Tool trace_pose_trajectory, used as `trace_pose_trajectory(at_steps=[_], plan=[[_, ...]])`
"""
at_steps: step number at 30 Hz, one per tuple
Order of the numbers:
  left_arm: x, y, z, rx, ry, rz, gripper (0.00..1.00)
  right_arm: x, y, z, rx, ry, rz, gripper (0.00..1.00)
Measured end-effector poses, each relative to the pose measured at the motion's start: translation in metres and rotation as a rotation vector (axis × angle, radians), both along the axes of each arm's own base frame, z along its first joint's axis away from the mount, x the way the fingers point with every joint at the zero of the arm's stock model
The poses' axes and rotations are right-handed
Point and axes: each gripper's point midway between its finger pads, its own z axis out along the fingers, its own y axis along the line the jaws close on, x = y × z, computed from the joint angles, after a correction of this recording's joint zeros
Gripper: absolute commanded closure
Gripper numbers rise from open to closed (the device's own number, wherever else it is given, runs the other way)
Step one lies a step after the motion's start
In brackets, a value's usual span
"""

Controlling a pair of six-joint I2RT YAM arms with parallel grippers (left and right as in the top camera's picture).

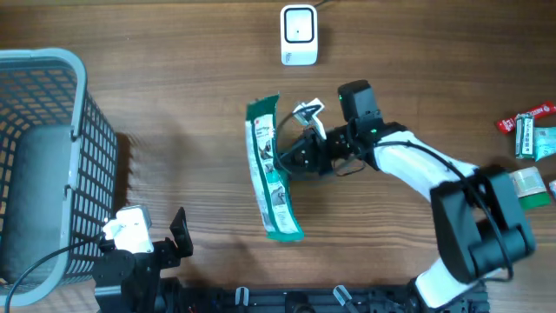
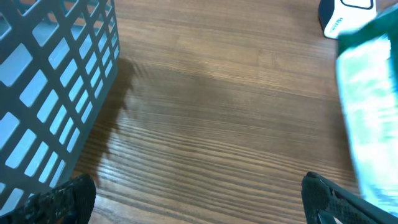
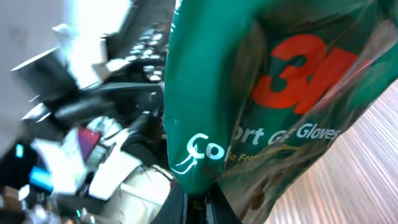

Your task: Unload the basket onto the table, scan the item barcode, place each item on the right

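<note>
The item is a long green and white glove packet, held off the wood near the table's middle. My right gripper is shut on its right edge. In the right wrist view the packet fills the middle and upper right of the frame, red logo showing, its lower edge pinched between my fingers. A white barcode scanner stands at the far edge. My left gripper rests open near the front left. In the left wrist view its fingertips stand wide apart over bare wood, the packet blurred at right.
A grey mesh basket stands at the left, its wall close to my left gripper. Several small packets lie at the right edge. The scanner's base shows at top right in the left wrist view.
</note>
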Motion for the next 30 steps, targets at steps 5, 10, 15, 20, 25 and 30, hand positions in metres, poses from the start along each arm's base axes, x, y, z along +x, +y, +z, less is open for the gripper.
trace_pose_trajectory(at_steps=[5, 10, 15, 20, 25, 30], plan=[[0.000, 0.000, 0.000, 0.000, 0.000, 0.000, 0.00, 0.017, -0.006, -0.049, -0.246, 0.124, -0.154, 0.92], [0.000, 0.000, 0.000, 0.000, 0.000, 0.000, 0.00, 0.025, -0.016, -0.072, -0.383, 0.145, -0.242, 0.35], [0.000, 0.000, 0.000, 0.000, 0.000, 0.000, 0.00, 0.025, -0.022, -0.083, -0.451, 0.162, -0.274, 0.14], [0.000, 0.000, 0.000, 0.000, 0.000, 0.000, 0.00, 0.019, -0.015, -0.095, -0.522, 0.089, -0.261, 0.00], [0.000, 0.000, 0.000, 0.000, 0.000, 0.000, 0.00, -0.011, 0.017, -0.117, -0.687, -0.094, -0.180, 0.00], [0.000, 0.000, 0.000, 0.000, 0.000, 0.000, 0.00, -0.009, 0.030, -0.126, -0.879, -0.314, -0.223, 0.00]])
